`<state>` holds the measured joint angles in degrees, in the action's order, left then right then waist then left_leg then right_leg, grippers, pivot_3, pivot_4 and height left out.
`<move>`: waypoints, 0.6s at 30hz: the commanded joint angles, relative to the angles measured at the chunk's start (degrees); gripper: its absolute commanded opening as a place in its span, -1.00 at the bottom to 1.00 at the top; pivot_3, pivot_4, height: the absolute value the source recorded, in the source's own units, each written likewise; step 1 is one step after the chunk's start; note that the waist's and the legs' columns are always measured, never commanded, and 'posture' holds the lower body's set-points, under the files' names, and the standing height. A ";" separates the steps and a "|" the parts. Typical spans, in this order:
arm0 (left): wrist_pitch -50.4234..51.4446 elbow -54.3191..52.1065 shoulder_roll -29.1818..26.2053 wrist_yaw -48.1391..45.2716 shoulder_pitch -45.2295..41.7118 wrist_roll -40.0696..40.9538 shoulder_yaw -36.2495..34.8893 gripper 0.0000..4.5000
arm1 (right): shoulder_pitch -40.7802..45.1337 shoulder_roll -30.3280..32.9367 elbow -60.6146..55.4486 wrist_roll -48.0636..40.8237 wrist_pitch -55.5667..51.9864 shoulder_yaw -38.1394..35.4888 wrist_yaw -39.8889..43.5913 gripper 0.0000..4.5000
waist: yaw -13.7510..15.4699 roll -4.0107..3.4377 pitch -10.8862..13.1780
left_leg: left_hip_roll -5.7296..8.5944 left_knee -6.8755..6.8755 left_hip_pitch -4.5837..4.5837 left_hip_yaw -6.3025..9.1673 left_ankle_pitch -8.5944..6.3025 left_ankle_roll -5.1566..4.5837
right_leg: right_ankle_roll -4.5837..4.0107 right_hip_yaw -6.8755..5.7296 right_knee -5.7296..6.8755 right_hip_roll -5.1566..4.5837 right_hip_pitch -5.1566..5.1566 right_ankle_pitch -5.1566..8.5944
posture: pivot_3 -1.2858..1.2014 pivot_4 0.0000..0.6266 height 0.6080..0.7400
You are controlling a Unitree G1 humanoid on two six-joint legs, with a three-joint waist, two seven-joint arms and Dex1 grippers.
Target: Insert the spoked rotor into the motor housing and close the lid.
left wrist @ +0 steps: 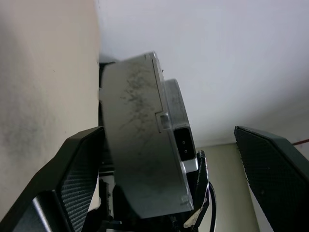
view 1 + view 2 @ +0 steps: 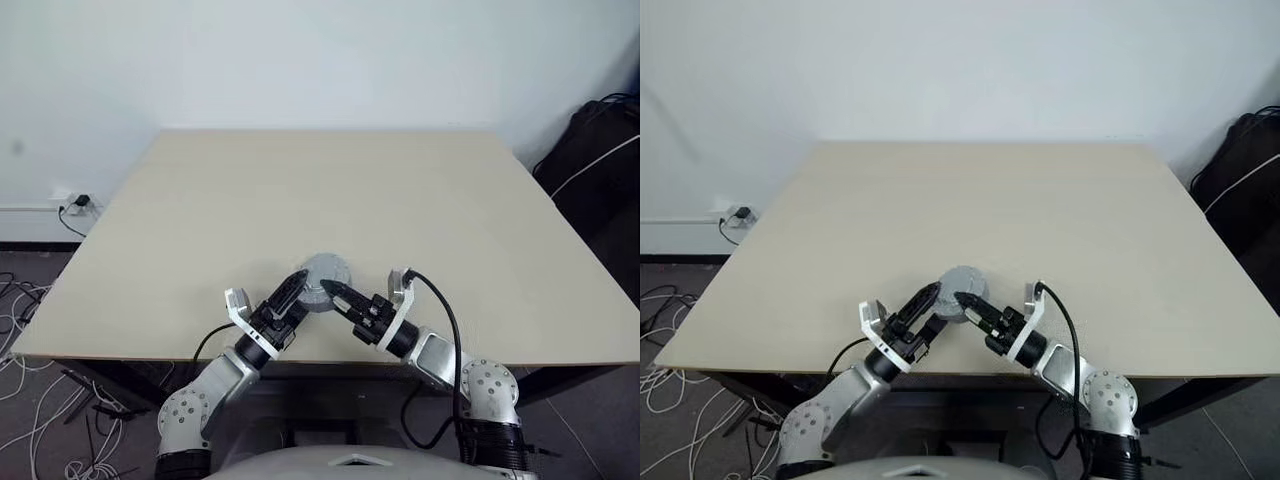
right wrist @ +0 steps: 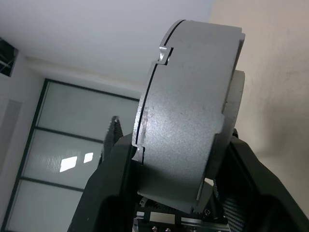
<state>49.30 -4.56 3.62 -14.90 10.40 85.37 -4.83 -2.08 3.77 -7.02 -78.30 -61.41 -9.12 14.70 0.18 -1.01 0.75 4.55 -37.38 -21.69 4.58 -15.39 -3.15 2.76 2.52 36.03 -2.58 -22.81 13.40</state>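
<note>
Between claws, right claw (image 2: 333,291) gripping motor housing (image 3: 188,125)

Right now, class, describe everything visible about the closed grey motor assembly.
The motor assembly is a thick round grey disc of matte, scuffed metal. A seam with small notched tabs runs around its edge. It is held flat above the table's near side, clamped in the right hand. The left hand is open beside it.

Motor housing (image 2: 325,280): round grey metal assembly, lid (image 3: 193,121) seated on it with a visible seam and notched rim. Scuffed plain grey face. Held up flat above the near edge of the surface (image 2: 300,200), lower centre of the frame, gripped between black fingers (image 3: 241,183).
</note>
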 commanded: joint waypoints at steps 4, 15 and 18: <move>-0.01 -0.23 2.94 -0.59 0.07 0.66 1.34 1.00 | 1.23 0.11 -1.68 -3.54 -1.23 0.85 2.25 -0.13 | 0.01 0.01 0.00 | 0.00 -0.01 0.00 0.00 0.00 0.00 | -0.02 0.00 0.00 0.00 0.01 0.01 | 0.03 -1.00 1.00; -0.90 -0.05 2.97 -0.88 -0.26 0.05 1.61 1.00 | 0.41 1.67 -2.17 -4.51 -3.06 1.86 3.54 -0.13 | 0.02 0.03 0.02 | 0.00 -0.02 0.00 -0.01 0.00 -0.01 | -0.07 0.00 0.00 0.00 0.01 0.04 | 0.03 -1.00 1.00; -1.19 0.01 2.95 -0.84 -0.25 0.02 1.69 1.00 | 0.15 2.25 -2.33 -4.79 -3.24 2.13 3.77 -0.13 | 0.04 0.06 0.04 | 0.00 -0.03 0.00 -0.01 0.00 -0.01 | -0.07 0.00 0.00 -0.01 0.02 0.04 | 0.03 -1.00 1.00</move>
<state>48.30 -4.46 3.58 -15.04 10.42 85.37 -3.85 -3.07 6.39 -7.01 -79.98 -64.49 -6.83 16.31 0.22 -0.95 0.79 4.55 -37.42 -21.69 4.58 -15.39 -3.16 2.69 2.52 36.03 -2.59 -22.78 13.44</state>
